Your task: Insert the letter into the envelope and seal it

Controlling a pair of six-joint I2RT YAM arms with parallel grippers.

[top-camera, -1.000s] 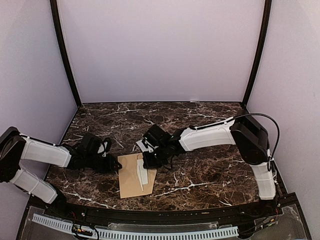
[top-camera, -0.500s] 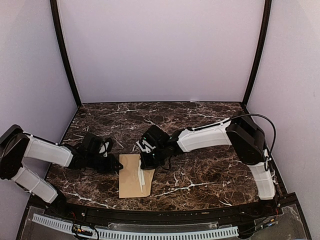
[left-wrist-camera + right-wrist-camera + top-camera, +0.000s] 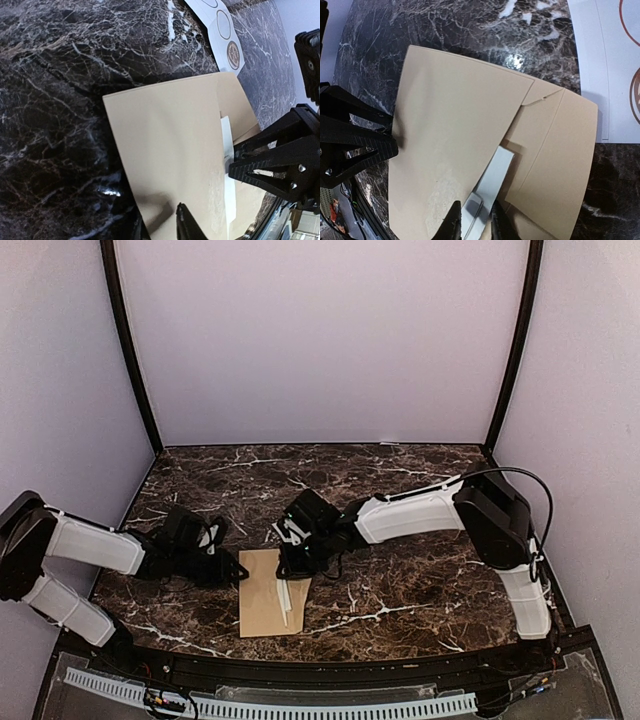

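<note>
Tan kraft envelope (image 3: 268, 592) flat on desk (image 3: 400, 540), 6 o'clock. Since a second ago right hand (image 3: 476, 222), slightly open at white strip (image 3: 492, 175), crept toward 9 o'clock; strip looks narrower. Likely liner peeling before sealing. At envelope's 9 o'clock edge, left hand (image 3: 394, 140); grip unclear.

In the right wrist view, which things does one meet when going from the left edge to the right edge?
Left end effector → tan envelope → white sticker card with circles.
</note>
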